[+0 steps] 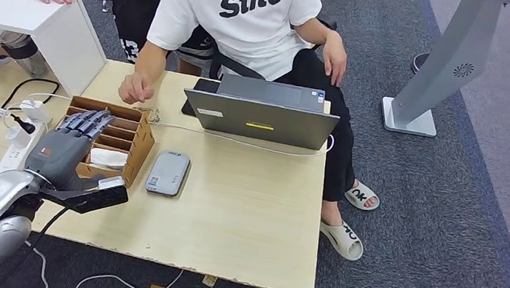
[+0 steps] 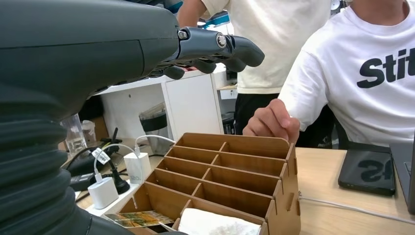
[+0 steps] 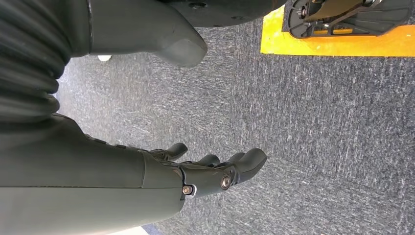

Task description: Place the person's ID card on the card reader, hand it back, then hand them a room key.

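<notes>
In the head view, the left hand hovers at lower left over the wooden organizer, fingers spread and holding nothing. The grey card reader lies just right of the box on the table. A seated person's hand rests near the organizer's far edge; whether it holds the ID card is unclear.

In the left wrist view, the fingers extend above the compartments.

In the right wrist view, the right hand hangs over grey carpet, loosely open and empty.
</notes>
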